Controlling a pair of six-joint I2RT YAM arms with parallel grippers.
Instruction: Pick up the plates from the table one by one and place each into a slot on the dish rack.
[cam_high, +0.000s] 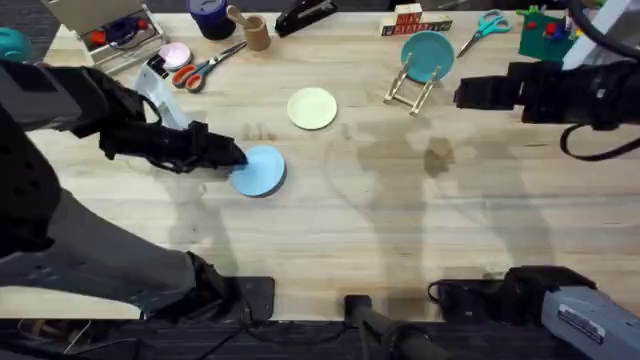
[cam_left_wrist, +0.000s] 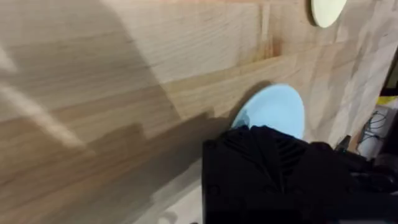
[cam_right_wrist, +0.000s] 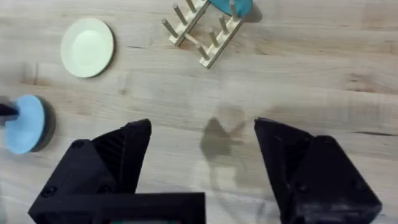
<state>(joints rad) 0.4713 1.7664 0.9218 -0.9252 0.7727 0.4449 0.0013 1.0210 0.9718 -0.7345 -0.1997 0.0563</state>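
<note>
The light blue plate (cam_high: 262, 170) is left of the table's (cam_high: 400, 220) middle, with one edge tilted up over its shadow. My left gripper (cam_high: 228, 156) is shut on its left rim; its black fingers (cam_left_wrist: 267, 168) cover the left edge of that plate (cam_left_wrist: 277, 109). The cream plate (cam_high: 312, 108) lies flat farther back and also shows as the cream plate (cam_right_wrist: 87, 46). The dish rack (cam_high: 410, 90) stands at the back right with a darker teal plate (cam_high: 428, 55) upright in it. My right gripper (cam_right_wrist: 202, 168) hangs open and empty over bare wood, right of the rack.
Along the back edge are a white wire basket (cam_high: 110, 30), a pink dish (cam_high: 175, 55), orange scissors (cam_high: 205, 68), a wooden cup (cam_high: 257, 35), a black stapler (cam_high: 305, 15), teal scissors (cam_high: 485, 28) and a green toy (cam_high: 548, 35).
</note>
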